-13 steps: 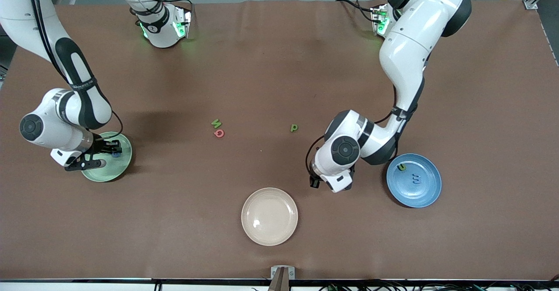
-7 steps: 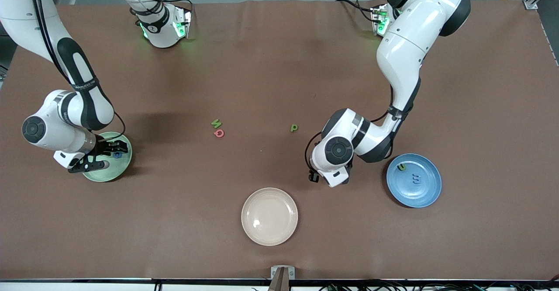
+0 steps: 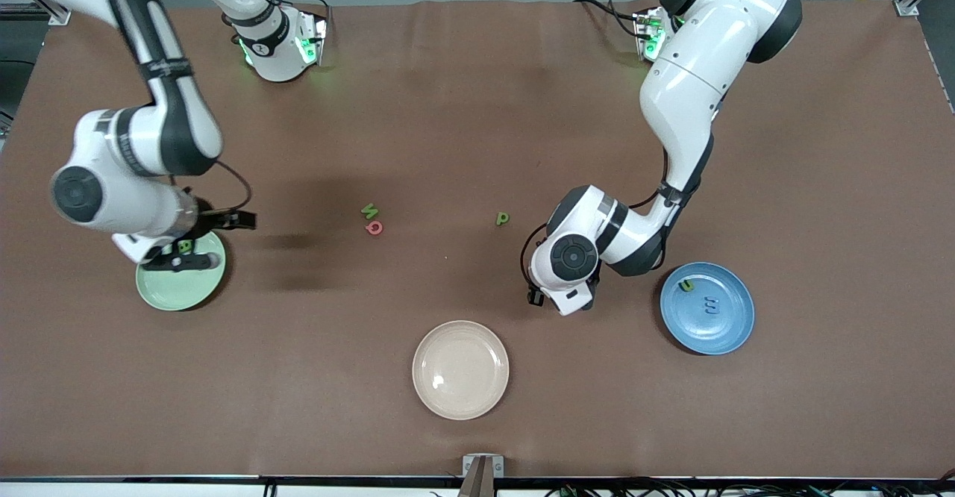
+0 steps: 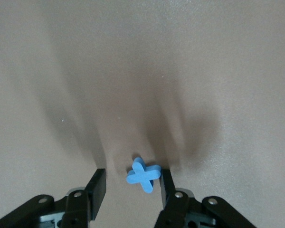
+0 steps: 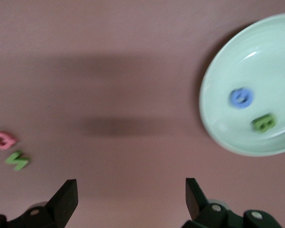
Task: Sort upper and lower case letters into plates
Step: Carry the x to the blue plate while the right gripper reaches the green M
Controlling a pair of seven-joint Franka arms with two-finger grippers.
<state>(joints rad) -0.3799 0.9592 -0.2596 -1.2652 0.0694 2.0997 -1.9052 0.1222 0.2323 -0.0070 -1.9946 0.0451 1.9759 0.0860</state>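
Brown table [image 3: 448, 109] carrying three plates: mint green plate [image 3: 160, 295], blue plate [image 3: 727, 333], cream plate [image 3: 460, 369]. Loose on it: green N [image 3: 369, 210] beside pink Q [image 3: 374, 227], green p [image 3: 503, 218], blue x [image 4: 143, 174].

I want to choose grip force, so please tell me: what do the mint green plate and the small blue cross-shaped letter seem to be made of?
The mint green plate looks like smooth, glossy plastic: bright streaks of light shine along its inner wall. The blue cross-shaped letter, lying on the table between the open left gripper's fingers, looks like matte foam or soft plastic: thick, flat-faced, no shine. Which of the two is uncertain.
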